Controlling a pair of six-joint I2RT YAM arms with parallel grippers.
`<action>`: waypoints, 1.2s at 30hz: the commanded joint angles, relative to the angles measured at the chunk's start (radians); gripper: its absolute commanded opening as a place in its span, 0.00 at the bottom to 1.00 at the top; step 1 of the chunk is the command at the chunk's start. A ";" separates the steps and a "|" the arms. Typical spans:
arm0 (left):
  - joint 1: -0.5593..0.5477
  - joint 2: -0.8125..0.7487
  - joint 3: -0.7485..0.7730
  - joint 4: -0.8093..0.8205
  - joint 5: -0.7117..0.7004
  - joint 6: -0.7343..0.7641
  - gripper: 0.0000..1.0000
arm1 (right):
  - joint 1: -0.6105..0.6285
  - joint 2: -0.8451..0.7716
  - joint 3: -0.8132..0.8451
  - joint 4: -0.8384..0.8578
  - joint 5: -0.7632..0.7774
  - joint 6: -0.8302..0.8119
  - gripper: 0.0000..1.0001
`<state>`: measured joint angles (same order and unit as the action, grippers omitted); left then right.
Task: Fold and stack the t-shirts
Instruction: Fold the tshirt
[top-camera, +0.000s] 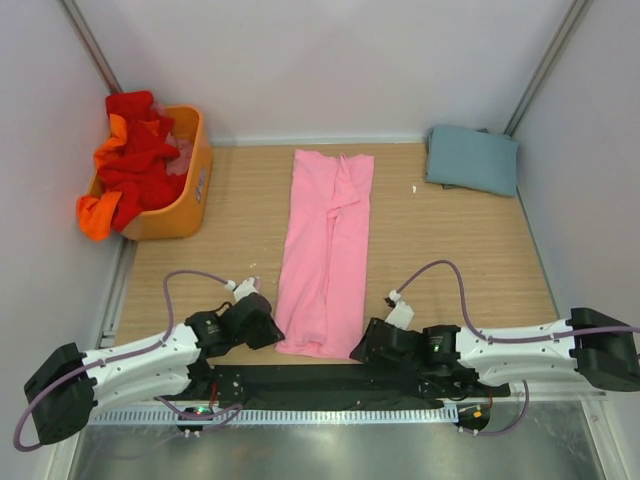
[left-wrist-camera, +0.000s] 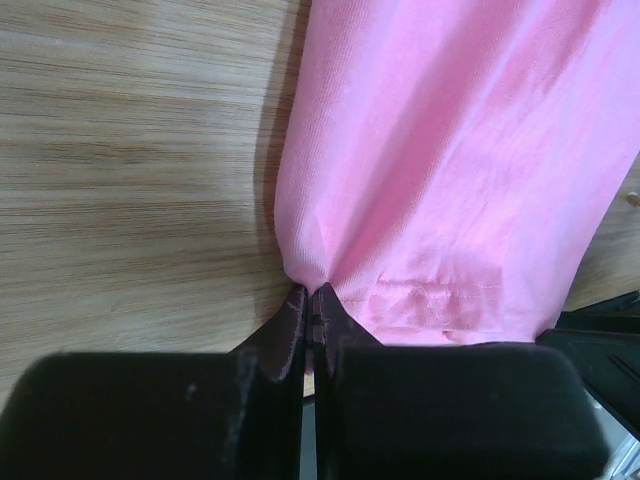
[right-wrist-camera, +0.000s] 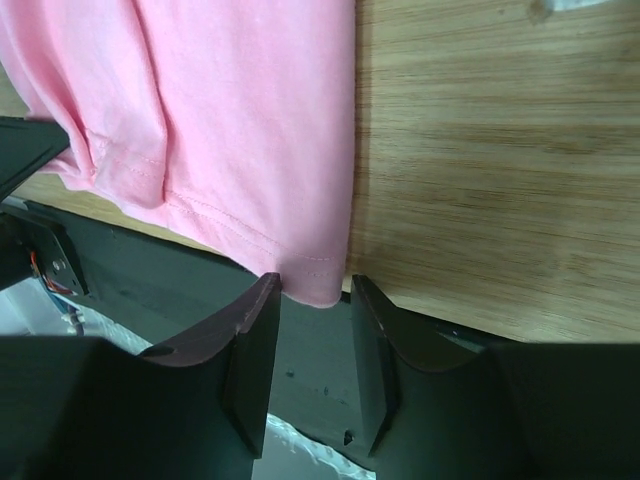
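A light pink t-shirt (top-camera: 330, 250) lies folded into a long strip down the middle of the wooden table. My left gripper (top-camera: 272, 335) is at its near left corner. In the left wrist view that gripper (left-wrist-camera: 311, 290) is shut, its tips pinching the pink cloth (left-wrist-camera: 450, 150) at the corner. My right gripper (top-camera: 358, 350) is at the near right corner. In the right wrist view it (right-wrist-camera: 315, 290) stands open, and the hem corner of the pink shirt (right-wrist-camera: 220, 120) hangs between the two tips. A grey-blue t-shirt (top-camera: 472, 160) lies folded at the far right.
An orange plastic basket (top-camera: 190, 190) stands at the far left, with red and orange shirts (top-camera: 135, 150) heaped in it and spilling over its left rim. A black strip (top-camera: 330, 378) runs along the near table edge under both grippers. Walls close in on three sides.
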<state>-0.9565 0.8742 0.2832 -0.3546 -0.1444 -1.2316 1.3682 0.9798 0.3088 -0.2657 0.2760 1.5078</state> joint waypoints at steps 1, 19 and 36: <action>-0.008 0.009 -0.032 -0.038 0.002 -0.008 0.00 | 0.011 0.031 -0.037 -0.093 0.054 0.020 0.40; -0.177 0.048 0.132 -0.257 -0.089 -0.091 0.00 | 0.072 0.068 0.217 -0.570 0.198 0.005 0.01; -0.153 0.129 0.499 -0.529 -0.222 0.006 0.00 | -0.130 0.129 0.524 -0.610 0.269 -0.326 0.01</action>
<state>-1.1419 0.9756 0.7223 -0.8093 -0.2916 -1.2888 1.3251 1.1370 0.7879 -0.8612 0.4942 1.3163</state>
